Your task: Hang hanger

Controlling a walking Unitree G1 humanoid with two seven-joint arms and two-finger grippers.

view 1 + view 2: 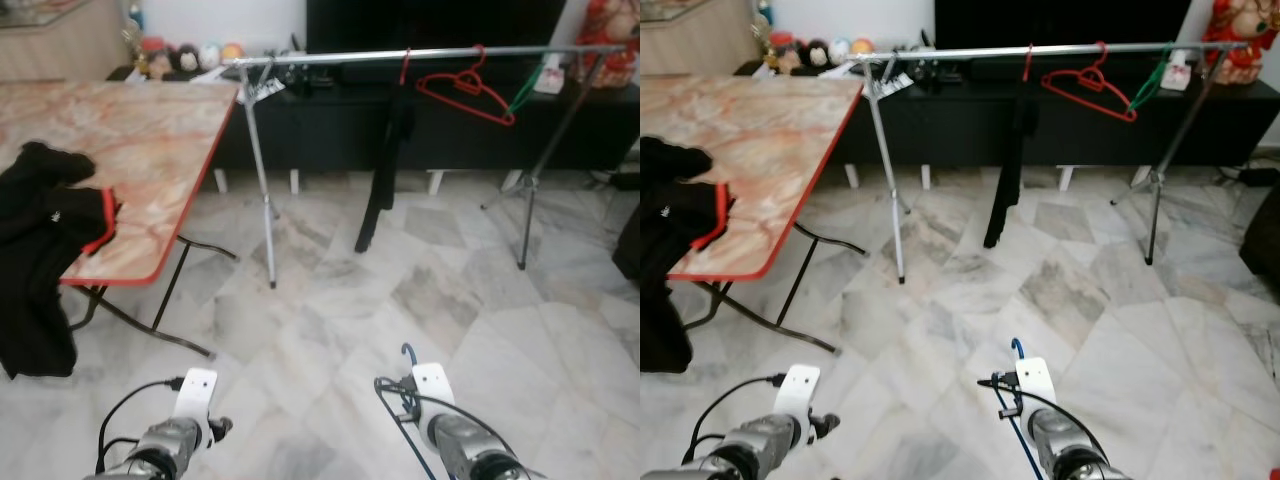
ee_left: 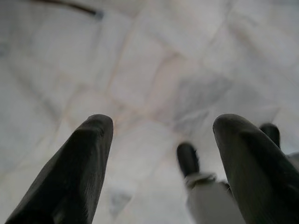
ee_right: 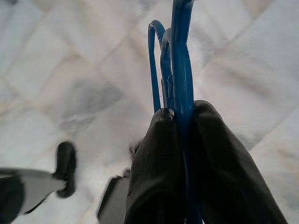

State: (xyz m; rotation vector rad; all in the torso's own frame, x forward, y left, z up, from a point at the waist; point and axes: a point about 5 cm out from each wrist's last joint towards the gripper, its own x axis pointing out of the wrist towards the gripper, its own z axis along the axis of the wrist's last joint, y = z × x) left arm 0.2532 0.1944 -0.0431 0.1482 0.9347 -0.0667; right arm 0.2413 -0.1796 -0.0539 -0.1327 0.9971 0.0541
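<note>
A silver clothes rail (image 1: 430,55) spans the far side of the room on two thin stands. On it hang a red hanger (image 1: 468,92), a green hanger (image 1: 527,88) and a narrow black garment (image 1: 383,180). My right gripper (image 3: 183,122) is shut on a blue hanger (image 3: 180,60), whose hook (image 1: 408,353) pokes up beside my right wrist low in the eye views, well short of the rail. My left gripper (image 2: 161,128) is open over the marble floor, with nothing between its fingers.
A folding table (image 1: 120,150) with a marble-pattern top and red edge stands at the left, black clothes (image 1: 40,250) draped over its near corner. A dark TV cabinet (image 1: 420,125) runs behind the rail. Marble floor (image 1: 400,300) stretches between me and the rail.
</note>
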